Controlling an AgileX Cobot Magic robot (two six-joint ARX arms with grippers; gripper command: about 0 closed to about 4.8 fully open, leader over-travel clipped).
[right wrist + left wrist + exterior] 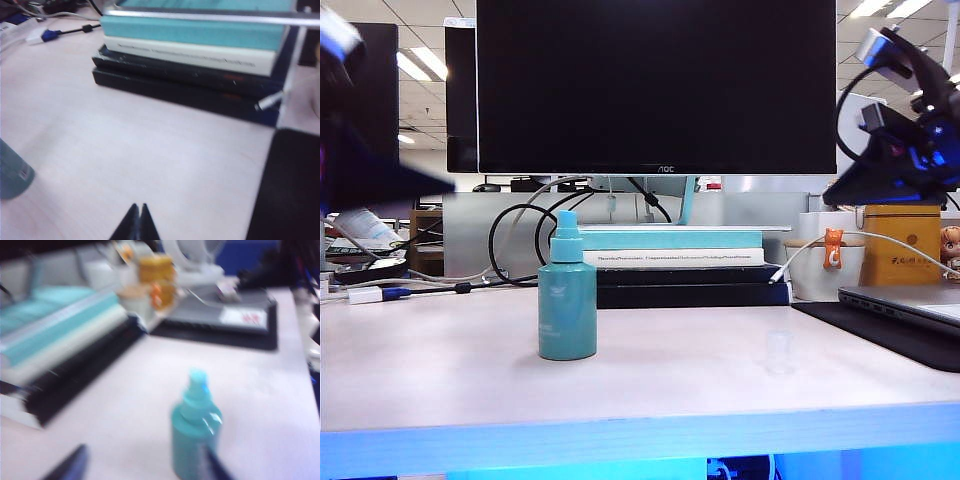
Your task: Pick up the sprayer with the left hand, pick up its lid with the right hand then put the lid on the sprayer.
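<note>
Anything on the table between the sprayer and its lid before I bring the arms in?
No. In the exterior view only bare tabletop lies between the sprayer and the lid. The left gripper and right gripper are both clear of that stretch.

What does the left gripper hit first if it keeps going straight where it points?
Probably the sprayer: it stands upright ahead of the left gripper, in line with its right finger. The view is blurred, so depth is uncertain.
</note>
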